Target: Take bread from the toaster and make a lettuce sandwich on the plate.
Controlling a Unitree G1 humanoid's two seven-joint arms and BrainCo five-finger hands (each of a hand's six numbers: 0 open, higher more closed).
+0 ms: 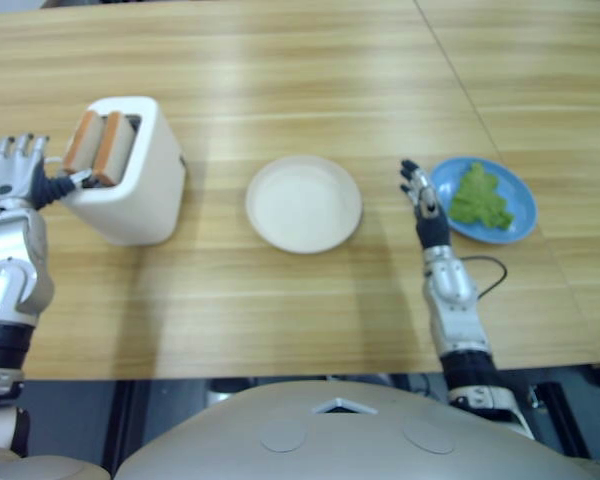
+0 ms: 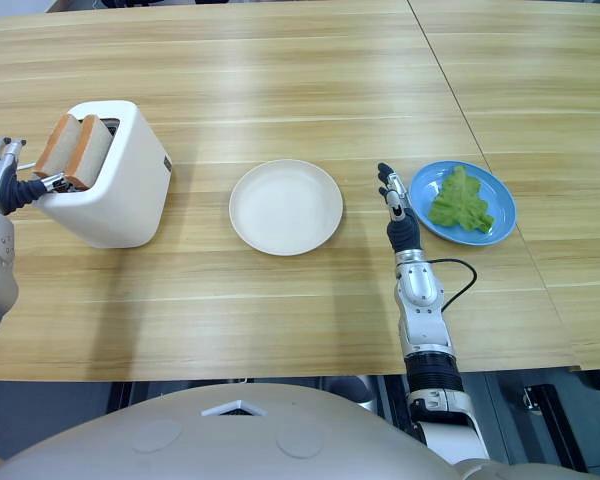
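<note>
Left hand (image 1: 13,170) fingers spread, empty, toaster (image 1: 145,200) with bread (image 1: 96,146) just beside the thumb. Right hand (image 2: 393,203) fingers straight, empty, lettuce (image 2: 460,200) beside them.

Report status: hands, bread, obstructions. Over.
Left hand open at the toaster, holding nothing. Right hand open beside the blue dish of lettuce. Two bread slices in the toaster. Nothing between toaster and plate.

My left hand (image 1: 12,170) is silver-grey, my right hand (image 2: 397,212) black; my right forearm (image 2: 418,300) is silver, a black cable (image 2: 471,270) looping beside it.
</note>
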